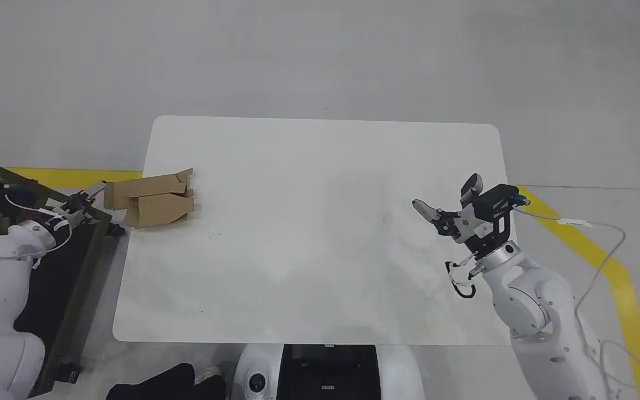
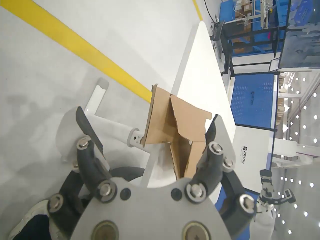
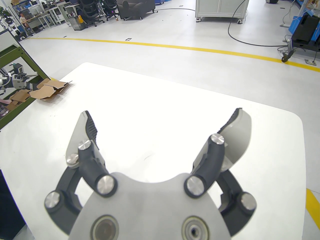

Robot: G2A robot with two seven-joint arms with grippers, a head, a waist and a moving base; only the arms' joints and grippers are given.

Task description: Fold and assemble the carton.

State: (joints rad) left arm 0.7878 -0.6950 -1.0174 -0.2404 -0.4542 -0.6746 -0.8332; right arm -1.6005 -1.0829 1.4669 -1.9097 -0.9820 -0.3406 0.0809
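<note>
- You see the carton (image 1: 155, 200) at mid-left of the top view. It's brown cardboard, part folded, w/ flaps sticking up.
- It lies on the left edge of the white table (image 1: 320, 270), and its left end hangs out past that edge.
- Your left gripper (image 1: 85, 208) sits at the far left of the top view, off the table and just beside the carton's overhanging end.
- In the left wrist view its jaws are spread wide. The carton's flaps stand between them, much nearer one finger (image 2: 212, 136) than the other. You can't tell if the cardboard touches that pad; nothing is pinched.
- Your right gripper (image 1: 447, 200) is right of centre in the top view, over the table near its right edge and well apart from the carton.
- Its jaws are spread too, w/ bare tabletop between them in the right wrist view.
- A green rack (image 1: 40, 190) stands at the left edge of the top view, next to the table. The right wrist view shows more loose cardboard pieces (image 3: 18, 96) on it, near the carton.
- A yellow floor line (image 1: 565, 230) runs past the table's right side in the top view.
</note>
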